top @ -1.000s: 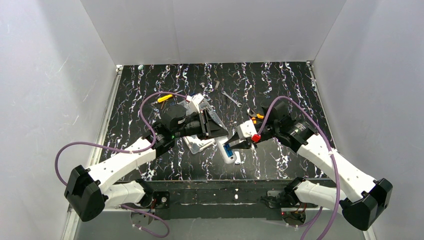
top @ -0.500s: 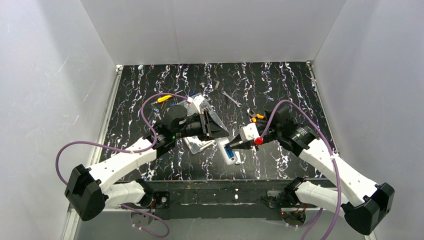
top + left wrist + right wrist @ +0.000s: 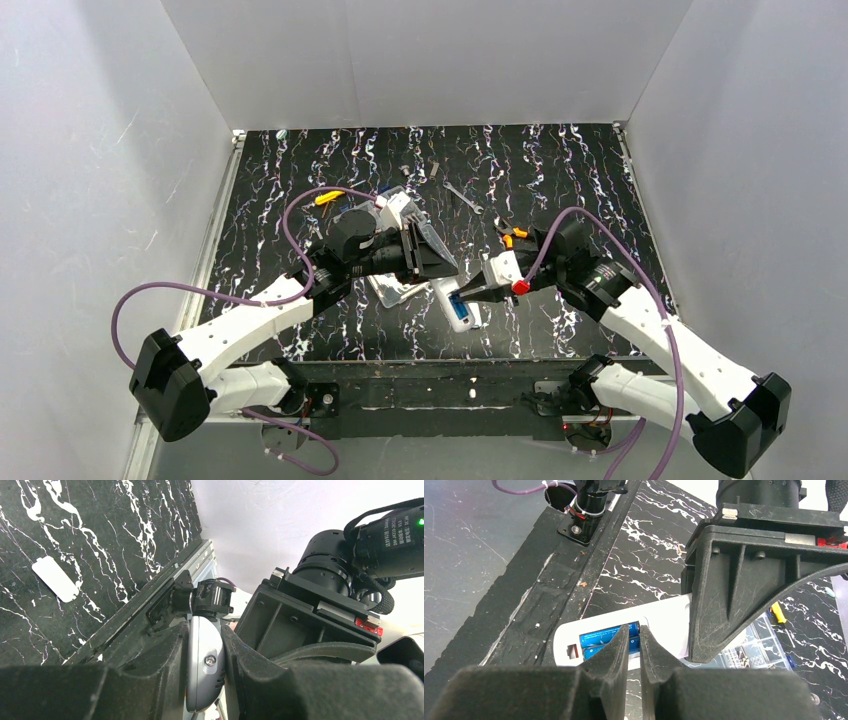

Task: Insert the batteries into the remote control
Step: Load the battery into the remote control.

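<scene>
The white remote control (image 3: 466, 320) is held back-up above the table's front middle. Its recess holds the two blue batteries (image 3: 457, 305) side by side, which are clear in the right wrist view (image 3: 601, 634). My left gripper (image 3: 443, 268) is shut on the remote's far end, and the left wrist view shows that end edge-on (image 3: 204, 675) between the fingers. My right gripper (image 3: 634, 632) is shut, with only a thin gap. Its tips rest on the batteries' inner ends, at the recess (image 3: 463, 293). The remote's body shows white in the right wrist view (image 3: 664, 617).
A small white cover piece (image 3: 55, 578) lies on the black marbled table. A clear compartment box (image 3: 395, 287) sits under my left gripper. Orange-handled pliers (image 3: 512, 237) lie behind my right gripper. A yellow-handled screwdriver (image 3: 328, 197) and a wrench (image 3: 462, 197) lie farther back.
My right arm has swung nearer and lower, its shut tips staying at the remote's recess. The left gripper keeps its hold and has hardly moved.
</scene>
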Controlling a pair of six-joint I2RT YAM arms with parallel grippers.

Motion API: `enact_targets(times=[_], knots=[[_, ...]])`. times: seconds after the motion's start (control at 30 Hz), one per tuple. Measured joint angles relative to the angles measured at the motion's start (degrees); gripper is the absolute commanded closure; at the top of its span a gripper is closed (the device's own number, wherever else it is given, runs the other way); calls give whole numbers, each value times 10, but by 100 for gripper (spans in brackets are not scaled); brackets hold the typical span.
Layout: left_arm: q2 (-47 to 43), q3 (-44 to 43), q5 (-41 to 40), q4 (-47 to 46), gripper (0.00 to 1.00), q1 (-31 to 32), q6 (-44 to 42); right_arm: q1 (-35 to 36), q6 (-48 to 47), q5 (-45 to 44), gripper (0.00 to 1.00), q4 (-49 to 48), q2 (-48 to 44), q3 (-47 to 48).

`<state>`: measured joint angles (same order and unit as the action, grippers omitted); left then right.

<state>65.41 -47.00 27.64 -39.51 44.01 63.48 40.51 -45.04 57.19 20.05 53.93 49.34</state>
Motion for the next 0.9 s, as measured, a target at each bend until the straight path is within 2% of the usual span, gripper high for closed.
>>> enact_targets(times=[0.33, 0.67, 0.9], knots=[[0, -4, 0, 1, 100, 1, 3, 0, 28, -15, 80, -68, -42, -49], [4, -18, 0, -7, 100, 0, 12, 0, 100, -40, 76, -191, -86, -106], [9, -19, -1, -24, 100, -4, 21, -1, 136, -63, 74, -239, -103, -129]])
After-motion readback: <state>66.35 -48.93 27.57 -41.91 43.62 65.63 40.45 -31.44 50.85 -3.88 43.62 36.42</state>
